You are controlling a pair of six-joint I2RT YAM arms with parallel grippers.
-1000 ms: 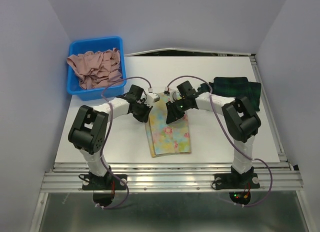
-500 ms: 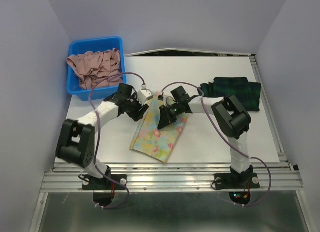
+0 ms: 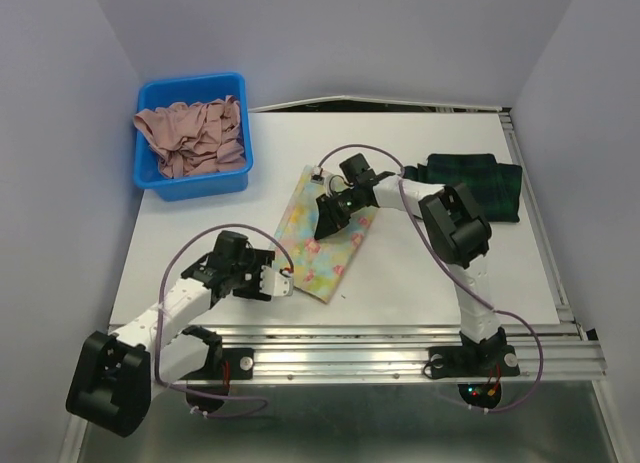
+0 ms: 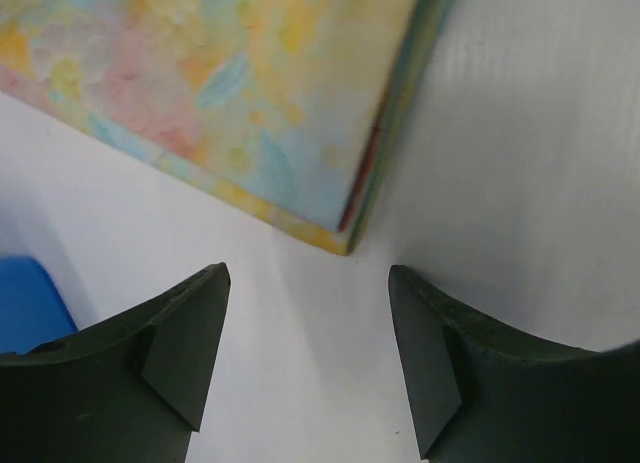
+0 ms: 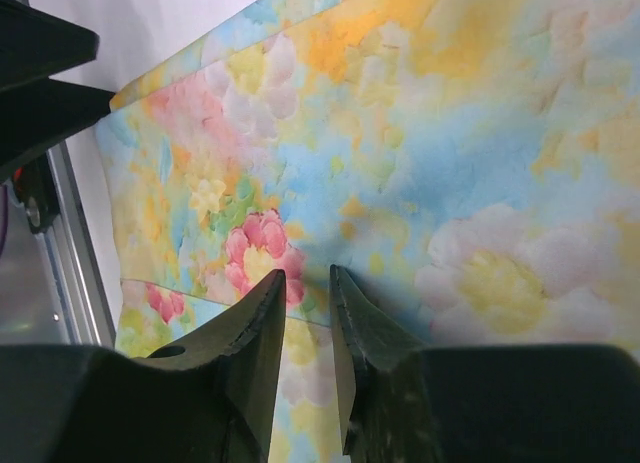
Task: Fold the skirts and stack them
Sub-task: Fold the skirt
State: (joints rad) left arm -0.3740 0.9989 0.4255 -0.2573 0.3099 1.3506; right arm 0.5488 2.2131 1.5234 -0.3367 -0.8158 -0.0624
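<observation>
The pale yellow floral skirt point(image 3: 305, 255) lies folded and slanted at the middle of the table, filling the right wrist view point(image 5: 450, 133). My right gripper point(image 3: 323, 233) point(image 5: 308, 273) is tipped down onto it, its fingertips resting on the print near a fold line. A narrow gap separates the jaws, and only flat cloth shows through it. My left gripper point(image 3: 284, 281) point(image 4: 305, 273) hovers open over bare table just short of the skirt's near corner point(image 4: 345, 245), holding nothing. The dark plaid skirt point(image 3: 475, 178) lies folded at the back right, partly behind the right arm.
A blue bin point(image 3: 190, 83) of pinkish-beige cloth point(image 3: 190, 133) stands at the back left; a bit of blue point(image 4: 25, 308) shows in the left wrist view. Metal rails point(image 3: 340, 358) run along the near table edge.
My left gripper opened, let go of the floral skirt and drew back toward the near left. The right gripper swung the skirt to a slant and slid it slightly toward the back.
</observation>
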